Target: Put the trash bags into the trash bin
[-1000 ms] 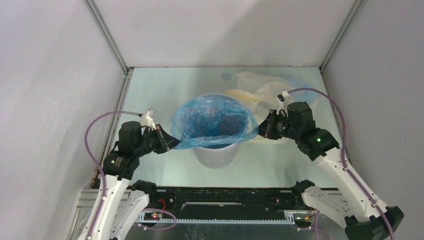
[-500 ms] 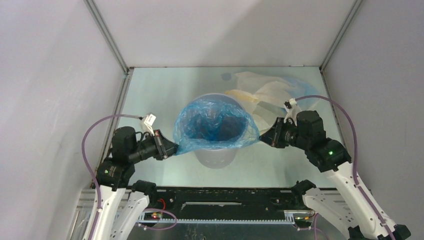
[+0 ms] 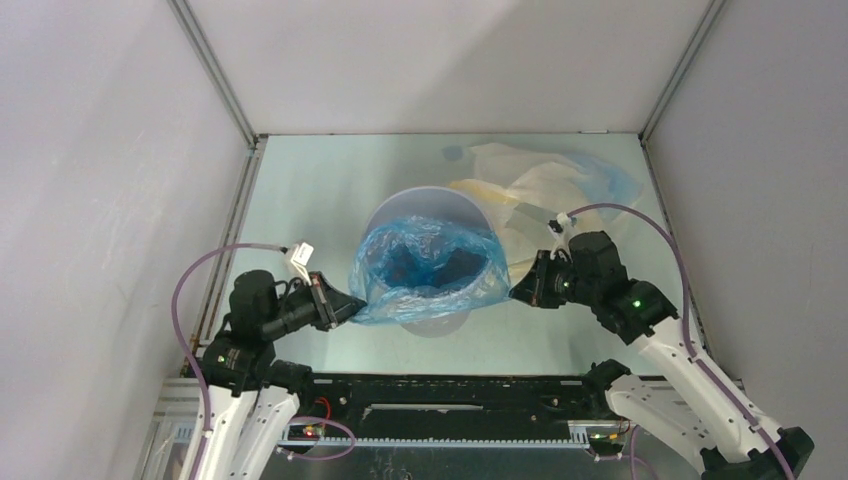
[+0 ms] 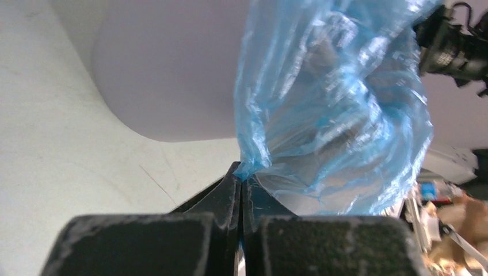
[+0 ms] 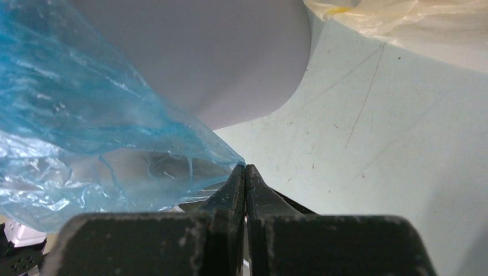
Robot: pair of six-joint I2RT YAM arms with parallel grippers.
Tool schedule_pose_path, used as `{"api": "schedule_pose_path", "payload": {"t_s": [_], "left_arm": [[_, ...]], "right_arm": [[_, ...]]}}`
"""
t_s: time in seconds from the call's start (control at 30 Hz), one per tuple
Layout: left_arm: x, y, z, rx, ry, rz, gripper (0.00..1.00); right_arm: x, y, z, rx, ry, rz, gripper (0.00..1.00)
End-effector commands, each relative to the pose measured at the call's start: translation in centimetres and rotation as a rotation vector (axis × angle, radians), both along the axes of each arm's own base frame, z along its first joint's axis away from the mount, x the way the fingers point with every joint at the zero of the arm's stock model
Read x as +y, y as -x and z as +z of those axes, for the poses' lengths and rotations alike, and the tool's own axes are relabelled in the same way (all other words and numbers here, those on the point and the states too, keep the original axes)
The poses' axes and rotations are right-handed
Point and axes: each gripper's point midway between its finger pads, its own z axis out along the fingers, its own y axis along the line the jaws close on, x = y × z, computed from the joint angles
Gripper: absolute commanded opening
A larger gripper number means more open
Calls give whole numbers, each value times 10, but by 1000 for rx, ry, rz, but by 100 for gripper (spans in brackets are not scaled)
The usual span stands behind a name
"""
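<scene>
A light grey trash bin [image 3: 425,205] stands mid-table, its wall also filling the wrist views [image 4: 167,75] [image 5: 230,57]. A bright blue trash bag [image 3: 430,270] is stretched open over the bin's near rim, hanging down its front. My left gripper [image 3: 350,306] is shut on the bag's left edge [image 4: 253,164]. At the bag's right edge [image 5: 218,155], my right gripper [image 3: 517,290] is shut on the film. The bag's far rim sits inside the bin's mouth, leaving the far rim of the bin bare.
Cream-yellow and pale blue trash bags [image 3: 540,180] lie crumpled on the table behind and right of the bin, a cream one showing in the right wrist view [image 5: 403,23]. Enclosure walls close the table on three sides.
Both grippers have pulled toward the near edge with the blue bag, the right one also down. The bag's mouth slid off the bin's far rim and now hangs lower over the front.
</scene>
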Motion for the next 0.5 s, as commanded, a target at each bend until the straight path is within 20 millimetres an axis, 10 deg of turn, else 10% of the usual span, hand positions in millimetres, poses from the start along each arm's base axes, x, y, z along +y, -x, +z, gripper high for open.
{"api": "schedule_pose_path", "payload": {"t_s": [0.0, 0.47], "left_arm": [[16, -26, -3, -72, -55, 133, 0], [45, -112, 35, -247, -112, 415, 13]], "right_arm": [[6, -26, 14, -94, -32, -52, 0], [14, -95, 55, -257, -74, -144, 0]]}}
